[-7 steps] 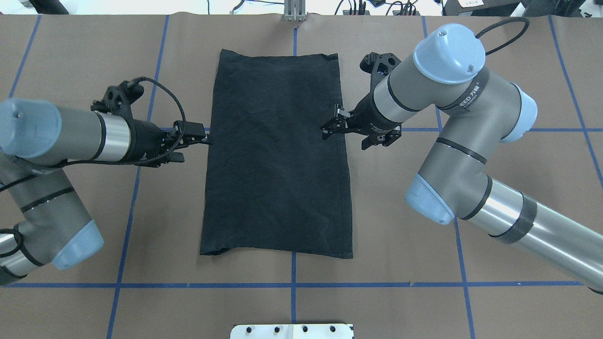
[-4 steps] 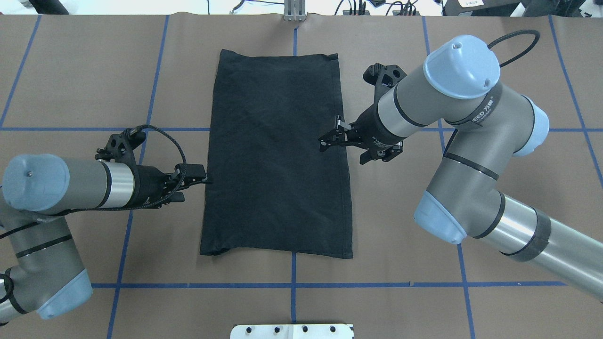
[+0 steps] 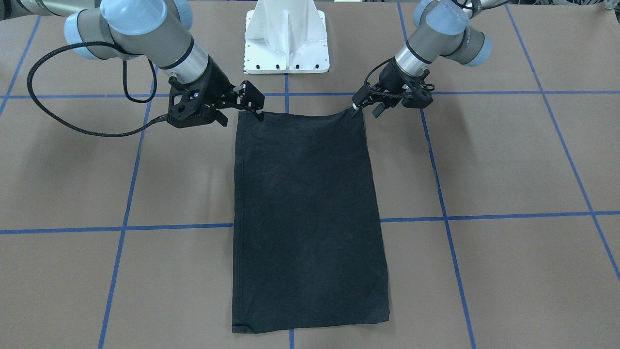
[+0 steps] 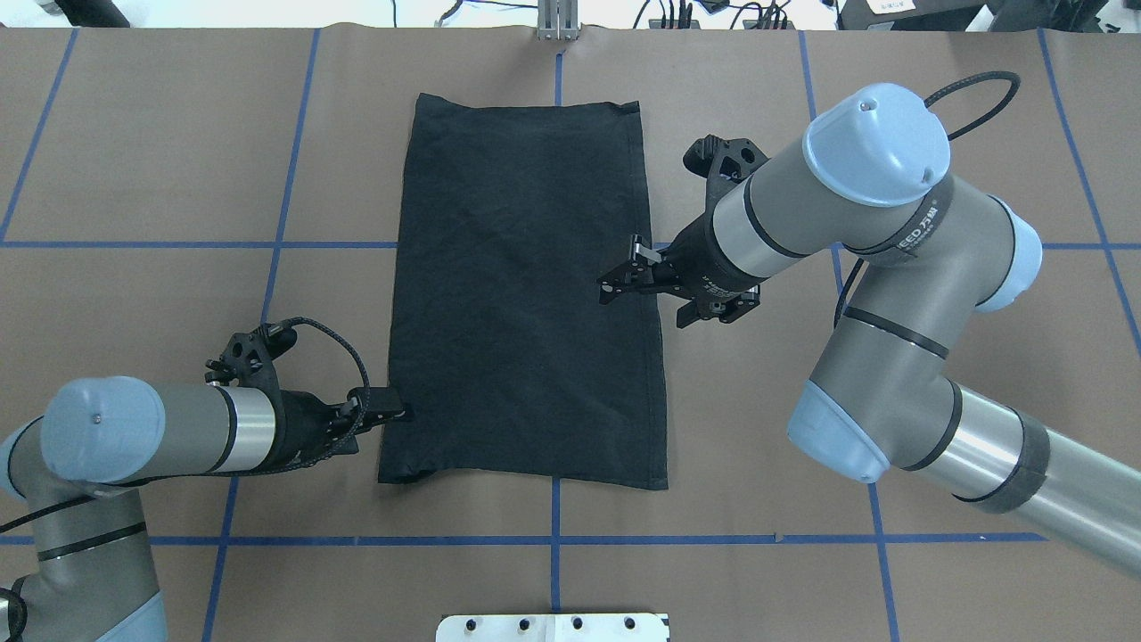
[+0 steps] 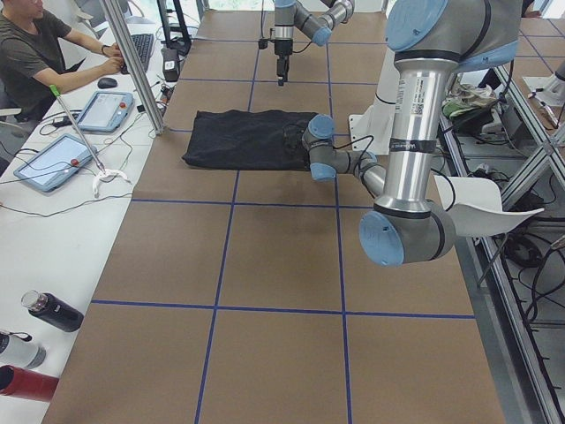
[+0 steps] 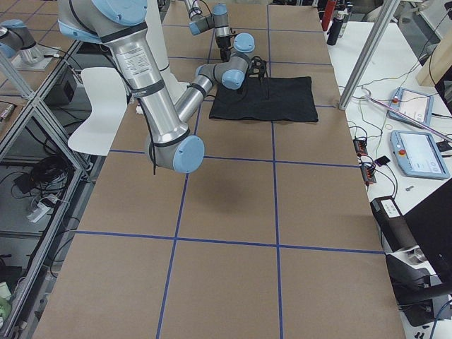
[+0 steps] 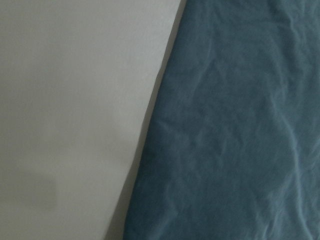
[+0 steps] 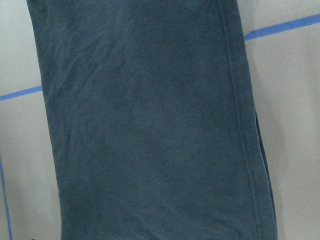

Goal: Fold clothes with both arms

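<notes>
Shirt (image 4: pixel 521 294), plain black, is folded into a long rectangle. It lies flat at the middle of the bench (image 4: pixel 134 134), with its long sides running away from the robot. The bench top is brown and marked into large squares with blue tape (image 4: pixel 713 539). Light creases show in the cloth.

Left tool (image 4: pixel 399 415) sits low at the shirt's left long edge, near the corner closest to the robot. Its fingers are wide apart and hold no cloth. That wrist's camera is filled by the cloth edge against the bench top.

Right tool (image 4: pixel 621 266) hangs over the right long edge about halfway along, fingers apart and holding nothing. Its wrist camera looks down on the shirt's seamed edge and two tape lines.

A white pedestal (image 3: pixel 286 39) stands at the robot's side of the bench. Along the opposite side runs a white desk (image 5: pixel 35 256) with tablets (image 5: pixel 106 110) and bottles (image 5: pixel 51 311). A person (image 5: pixel 35 49) in a dark top sits there. A metal post (image 5: pixel 132 71) rises at the bench edge.
</notes>
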### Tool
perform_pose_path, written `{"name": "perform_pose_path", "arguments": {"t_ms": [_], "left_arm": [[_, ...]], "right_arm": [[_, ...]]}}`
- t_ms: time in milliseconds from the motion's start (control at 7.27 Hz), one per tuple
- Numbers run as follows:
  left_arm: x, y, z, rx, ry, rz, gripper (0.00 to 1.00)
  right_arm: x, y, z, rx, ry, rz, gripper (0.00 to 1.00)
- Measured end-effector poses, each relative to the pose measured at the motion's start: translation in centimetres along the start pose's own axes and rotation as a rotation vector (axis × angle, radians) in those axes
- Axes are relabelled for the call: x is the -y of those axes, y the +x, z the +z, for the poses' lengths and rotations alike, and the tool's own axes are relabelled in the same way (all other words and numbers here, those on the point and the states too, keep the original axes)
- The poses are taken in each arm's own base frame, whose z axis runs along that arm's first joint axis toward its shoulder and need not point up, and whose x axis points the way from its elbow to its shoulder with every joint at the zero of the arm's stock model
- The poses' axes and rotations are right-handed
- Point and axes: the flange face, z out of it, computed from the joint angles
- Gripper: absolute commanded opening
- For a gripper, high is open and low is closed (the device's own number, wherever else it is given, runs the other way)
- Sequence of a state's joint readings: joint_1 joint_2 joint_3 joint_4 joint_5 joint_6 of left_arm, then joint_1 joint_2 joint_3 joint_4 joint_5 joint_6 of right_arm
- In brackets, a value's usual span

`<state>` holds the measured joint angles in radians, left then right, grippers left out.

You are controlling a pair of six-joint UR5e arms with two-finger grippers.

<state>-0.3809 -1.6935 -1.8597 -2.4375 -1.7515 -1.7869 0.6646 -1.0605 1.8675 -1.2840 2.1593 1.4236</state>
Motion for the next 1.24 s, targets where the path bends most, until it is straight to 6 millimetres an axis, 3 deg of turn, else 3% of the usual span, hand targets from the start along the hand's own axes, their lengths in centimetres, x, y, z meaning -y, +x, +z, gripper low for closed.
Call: {"name": "perform_pose_path", "arguments": {"t_ms": [688,963,1239], "left_arm": [[-3.5,-1.1,2.5,0.031,-0.013,0.002,1.0],[-4.1,-1.3,2.9,0.035,-0.015,0.004,0.74],[-4.2,-1.1,2.9,0.031,-0.017,0.002,0.6]], "right_arm": [[-0.2,0.4,-0.2,-0.001,-0.004,-0.001,1.0],[-0.2,0.4,-0.2,-0.001,-0.004,-0.001,1.0],[-0.2,0.4,-0.2,-0.001,-0.004,-0.001,1.0]]}}
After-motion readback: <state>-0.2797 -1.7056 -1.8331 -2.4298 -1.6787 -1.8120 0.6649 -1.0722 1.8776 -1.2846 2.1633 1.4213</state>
